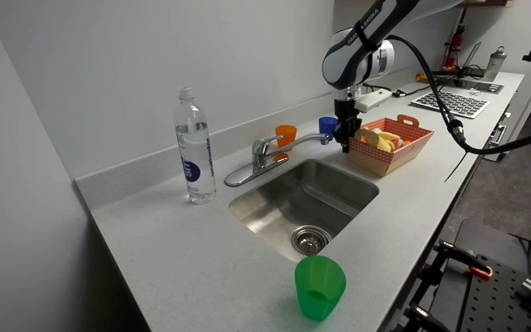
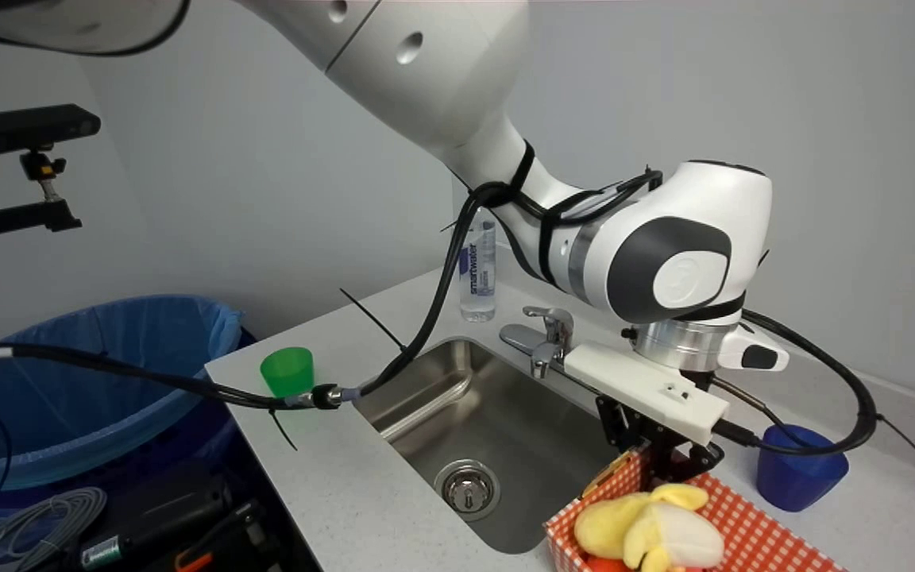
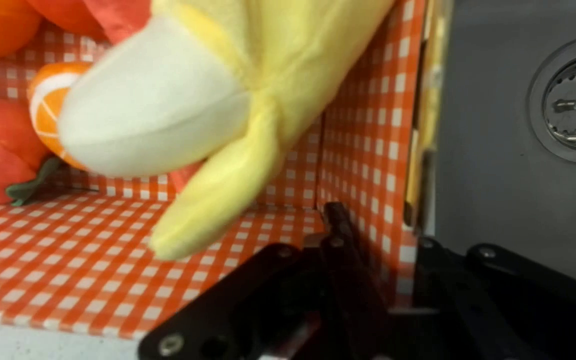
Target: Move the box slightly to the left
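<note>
The box [image 1: 387, 159] is a small red-and-white checked tray with a tan outer bottom, standing on the counter beside the sink. It also shows in another exterior view [image 2: 759, 528] and in the wrist view [image 3: 118, 260]. Yellow plush fruit [image 3: 268, 65] and red and orange pieces lie in it. My gripper [image 1: 346, 145] is at the box's sink-side wall, near its tan handle. In the wrist view the gripper [image 3: 380, 227] straddles this wall, one finger inside and one outside, and appears still partly open. The outer finger is in view outside the wall.
The sink [image 1: 247, 212] and faucet [image 1: 258, 154] lie beside the box. An orange cup [image 1: 286, 137] and a blue cup [image 1: 327, 127] stand near the wall. A water bottle [image 1: 195, 152] and green cup [image 1: 320, 286] stand farther off. A keyboard-like grid [image 1: 452, 103] lies beyond.
</note>
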Available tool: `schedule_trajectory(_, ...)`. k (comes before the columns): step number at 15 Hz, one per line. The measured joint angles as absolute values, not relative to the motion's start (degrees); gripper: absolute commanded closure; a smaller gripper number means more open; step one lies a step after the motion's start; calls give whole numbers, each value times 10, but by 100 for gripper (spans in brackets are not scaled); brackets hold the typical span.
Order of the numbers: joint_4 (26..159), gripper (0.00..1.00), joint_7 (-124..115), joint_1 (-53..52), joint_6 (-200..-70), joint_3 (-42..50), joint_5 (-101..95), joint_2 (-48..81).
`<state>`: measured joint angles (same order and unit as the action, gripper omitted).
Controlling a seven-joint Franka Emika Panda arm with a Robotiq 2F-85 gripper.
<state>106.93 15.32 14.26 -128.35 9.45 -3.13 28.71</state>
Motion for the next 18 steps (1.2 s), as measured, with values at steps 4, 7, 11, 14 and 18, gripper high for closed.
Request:
schedule_trajectory(4, 1070, 97, 174, 142, -1284, 70, -31, 284)
schedule_trajectory(7, 1072, 97, 192, 140, -1284, 52, -31, 281)
schedule_trajectory(11, 1081, 97, 212, 138, -1284, 27, -31, 275)
schedule_trajectory(14, 1082, 97, 223, 137, -1284, 19, -31, 273)
schedule_trajectory(18, 1083, 64, 228, 137, -1284, 19, -31, 273)
